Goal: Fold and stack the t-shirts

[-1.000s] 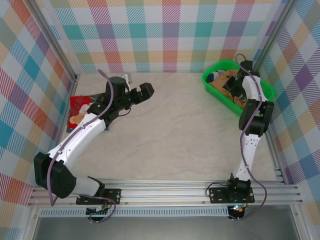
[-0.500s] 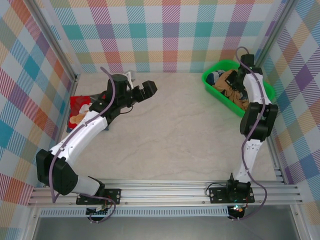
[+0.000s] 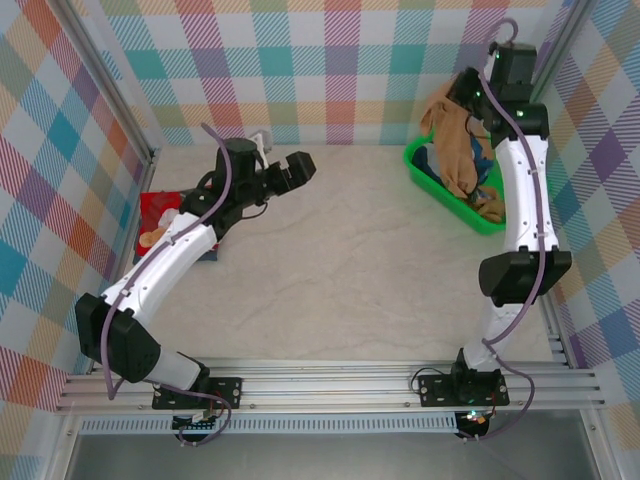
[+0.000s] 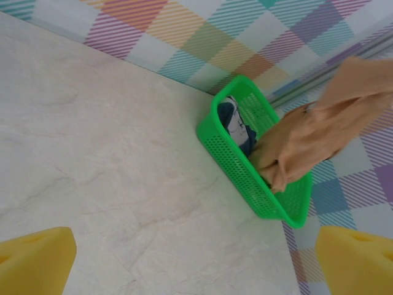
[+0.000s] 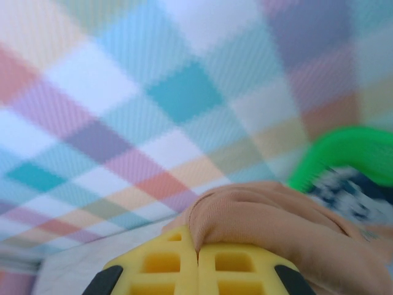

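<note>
The tan-brown t-shirt (image 3: 458,150) hangs bunched above the green basket (image 3: 428,172), its lower end still trailing into it. My right gripper (image 3: 462,98) is shut on the shirt's top. In the right wrist view the yellow pads (image 5: 198,252) meet on a fold of tan cloth (image 5: 264,221). The left wrist view shows the shirt (image 4: 313,135) drooping over the basket (image 4: 239,172). The red t-shirt (image 3: 160,215) lies flat at the table's left edge, partly under my left arm. My left gripper (image 3: 300,170) hovers open over the middle back of the table, holding nothing (image 4: 196,264).
Dark blue and white cloth (image 4: 236,123) lies inside the basket at the back right corner. Checked walls close off the left, back and right. Bare marble tabletop (image 3: 350,260) spreads between the arms.
My right gripper shut on the tan-brown t-shirt in the basket and lifted it well above the rim. The left arm barely shifted, its gripper staying open.
</note>
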